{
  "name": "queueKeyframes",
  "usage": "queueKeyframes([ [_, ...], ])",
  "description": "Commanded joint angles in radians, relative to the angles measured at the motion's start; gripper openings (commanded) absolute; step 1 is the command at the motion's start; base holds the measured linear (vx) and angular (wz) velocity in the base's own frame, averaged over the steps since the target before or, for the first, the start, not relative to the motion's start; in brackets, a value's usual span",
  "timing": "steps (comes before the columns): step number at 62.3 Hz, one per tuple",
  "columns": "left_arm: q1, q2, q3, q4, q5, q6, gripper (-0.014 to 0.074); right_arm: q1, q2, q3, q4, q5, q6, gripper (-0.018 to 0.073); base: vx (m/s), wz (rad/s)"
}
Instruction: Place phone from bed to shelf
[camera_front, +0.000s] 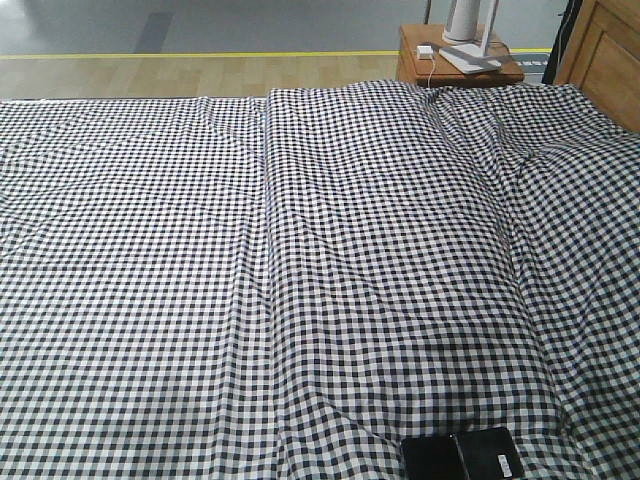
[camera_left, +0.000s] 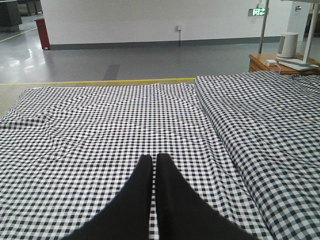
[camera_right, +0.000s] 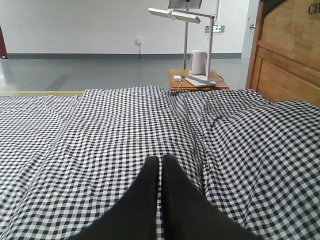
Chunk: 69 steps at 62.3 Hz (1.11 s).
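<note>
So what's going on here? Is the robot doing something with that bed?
Nothing is being handled right now. A black phone lies on the bed, at the near edge of the front view, and nothing is touching it. The left gripper and right gripper both hover over the checked sheet, shut and empty. No shelf shows in any view. A nightstand with a lamp stands beyond the bed.

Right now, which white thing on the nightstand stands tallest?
The lamp: its head rises far above the cylinder and the small flat box that share the nightstand with it.
</note>
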Motion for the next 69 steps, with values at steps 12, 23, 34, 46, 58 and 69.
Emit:
queueKeyframes([
  [12, 0.001, -0.007, 0.006, -0.009, -0.074, 0.0, 0.0001, -0.004, -0.012, 0.006, -0.007, -0.261, 0.027, -0.0005, 0.0, 0.0],
  [23, 0.001, -0.007, 0.006, -0.009, -0.074, 0.0, 0.0001, -0.004, -0.012, -0.033, -0.007, -0.475, -0.001, -0.0005, 0.0, 0.0],
  [34, 0.001, -0.007, 0.006, -0.009, -0.074, 0.0, 0.0001, -0.004, -0.012, -0.179, -0.007, -0.479, -0.052, -0.0005, 0.0, 0.0],
  [46, 0.001, -0.007, 0.006, -0.009, -0.074, 0.0, 0.0001, -0.004, 0.06, -0.36, -0.007, -0.425, -0.058, -0.0005, 0.0, 0.0],
  [58, 0.001, -0.007, 0.006, -0.009, -0.074, 0.0, 0.0001, -0.004, 0.247, -0.578, -0.007, -0.196, -0.048, -0.0005, 0.0, 0.0],
  [69, 0.001, -0.007, 0.006, -0.009, -0.074, 0.0, 0.0001, -0.004, 0.478, -0.718, -0.007, 0.02, -0.048, 0.0, 0.0, 0.0],
])
